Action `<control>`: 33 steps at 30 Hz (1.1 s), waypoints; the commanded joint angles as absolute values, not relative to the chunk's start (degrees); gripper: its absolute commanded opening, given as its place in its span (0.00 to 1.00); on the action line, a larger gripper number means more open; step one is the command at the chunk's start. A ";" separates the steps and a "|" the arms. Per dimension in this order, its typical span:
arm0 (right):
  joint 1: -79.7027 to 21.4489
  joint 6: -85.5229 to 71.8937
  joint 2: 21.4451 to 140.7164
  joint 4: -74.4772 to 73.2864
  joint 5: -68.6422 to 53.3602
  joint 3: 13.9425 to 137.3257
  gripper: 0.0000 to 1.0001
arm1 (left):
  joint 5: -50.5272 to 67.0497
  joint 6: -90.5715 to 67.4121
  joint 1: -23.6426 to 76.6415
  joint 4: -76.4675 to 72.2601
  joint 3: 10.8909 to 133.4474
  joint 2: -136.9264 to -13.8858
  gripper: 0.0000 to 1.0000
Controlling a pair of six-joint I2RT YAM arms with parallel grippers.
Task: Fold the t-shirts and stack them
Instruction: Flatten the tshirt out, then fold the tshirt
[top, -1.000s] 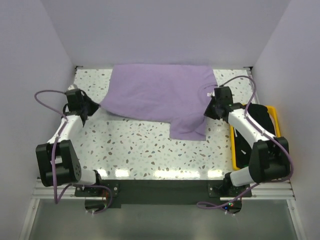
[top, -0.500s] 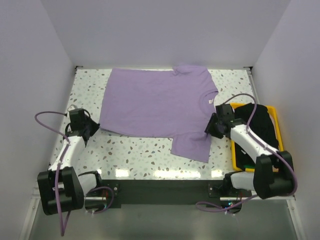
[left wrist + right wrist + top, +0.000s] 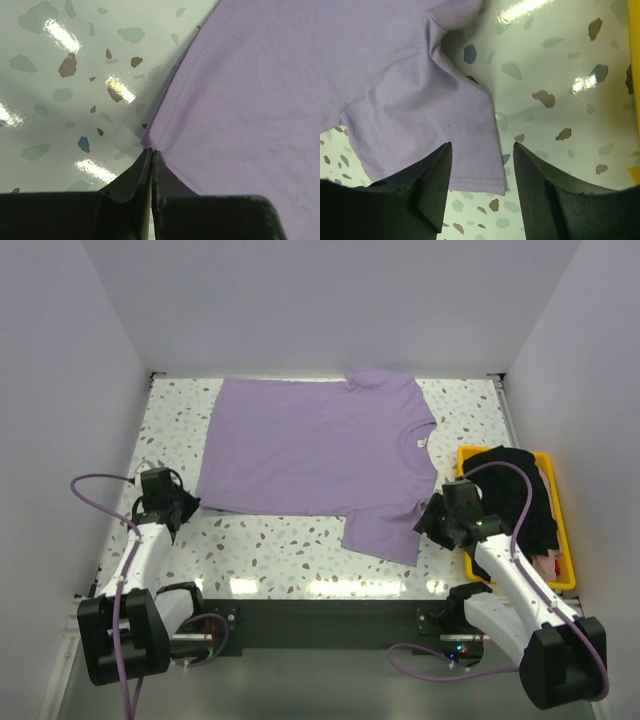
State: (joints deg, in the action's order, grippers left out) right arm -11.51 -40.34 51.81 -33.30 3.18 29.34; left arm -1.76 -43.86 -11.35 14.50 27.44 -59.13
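The left gripper [image 3: 151, 152] was closed, its two black fingertips pressed together on the near hem corner of the lavender t-shirt [image 3: 240, 100]. That corner came to a point right at the tips, and the hem ran away from it over the speckled terrazzo table [image 3: 60, 100].

The right gripper [image 3: 482, 147] stood with its jaws apart and held nothing. The edge of the shirt's near sleeve [image 3: 470, 150] lay flat on the table in the gap between them, with bare tabletop beside it. A yellow strip of bin showed at the right edge of that wrist view.

From above, the lavender t-shirt [image 3: 310, 455] lay spread flat across the far half of the table [image 3: 270, 540], collar to the right with a small neck label [image 3: 420, 441] and hem to the left. Its far sleeve reached the back wall. The left gripper [image 3: 185, 505] sat at the hem's near corner and the right gripper [image 3: 430, 518] just beside the near sleeve.

Close on the right arm's outer side stood the yellow bin [image 3: 468, 454], with the black t-shirt [image 3: 515, 485] heaped in it and spilling over the rim. A purple cable [image 3: 95, 485] looped beside the left arm. Plain walls closed in the table on three sides.
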 commanded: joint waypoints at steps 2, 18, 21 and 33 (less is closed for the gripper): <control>-12.65 -43.68 50.80 -36.12 2.46 28.30 0.56 | -2.72 -43.95 -11.43 13.45 27.25 -57.74 0.07; -23.73 -51.41 55.46 -37.88 9.84 25.23 0.45 | -4.57 -44.65 -11.43 13.62 27.16 -58.80 0.06; -24.34 -52.12 55.37 -37.36 10.11 24.96 0.42 | -4.83 -44.91 -11.43 13.62 26.90 -58.54 0.04; -27.07 -51.24 57.22 -34.97 8.53 25.05 0.03 | -6.33 -45.53 -11.42 14.15 26.63 -58.10 0.02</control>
State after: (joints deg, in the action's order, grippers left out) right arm -26.59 -50.94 57.17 -34.74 8.08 25.26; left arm -4.16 -44.49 -11.35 14.68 26.61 -59.00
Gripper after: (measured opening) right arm 0.064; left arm 0.036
